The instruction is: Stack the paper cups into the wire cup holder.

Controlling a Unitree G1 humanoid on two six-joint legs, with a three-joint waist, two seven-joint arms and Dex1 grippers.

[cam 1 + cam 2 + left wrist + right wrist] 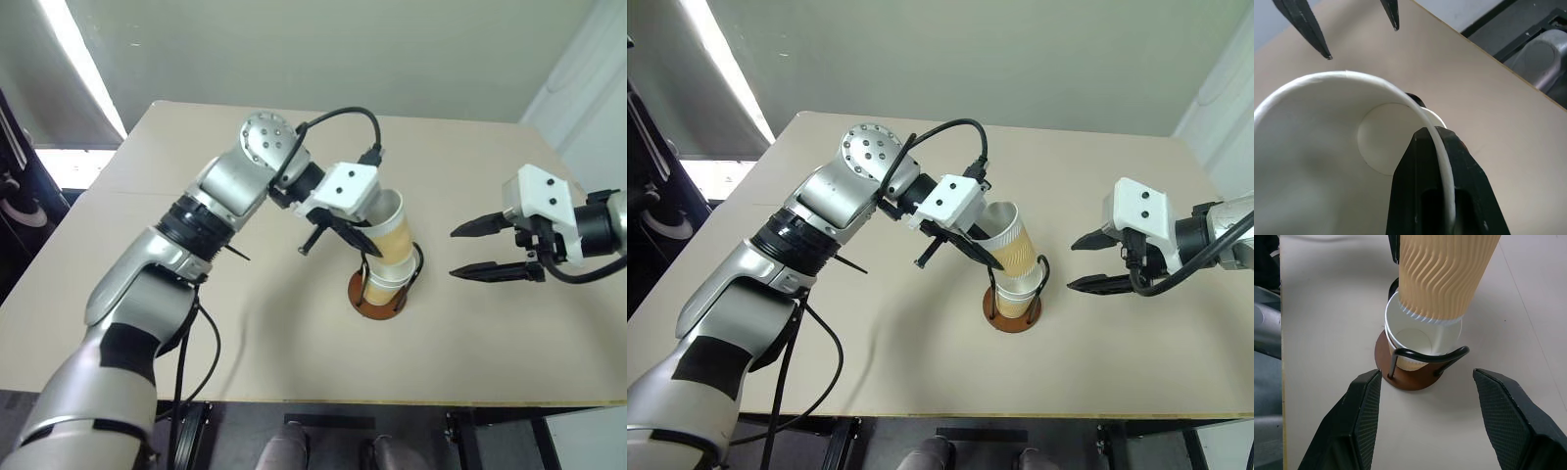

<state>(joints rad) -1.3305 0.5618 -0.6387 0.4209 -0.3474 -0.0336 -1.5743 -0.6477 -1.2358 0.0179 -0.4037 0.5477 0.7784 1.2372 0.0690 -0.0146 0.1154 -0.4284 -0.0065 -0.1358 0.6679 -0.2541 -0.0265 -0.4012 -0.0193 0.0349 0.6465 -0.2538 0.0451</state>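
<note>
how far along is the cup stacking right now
At least one paper cup already sits in the wire holder. The left gripper pinches the rim of another cup, tilted, its bottom entering the seated one. Left: seat it and let go. The right gripper waits open nearby.

bright, even room light. a strong white glare strip is beyond the far left corner of the table. shadows on the table are soft; the near finger looks blurred.
</note>
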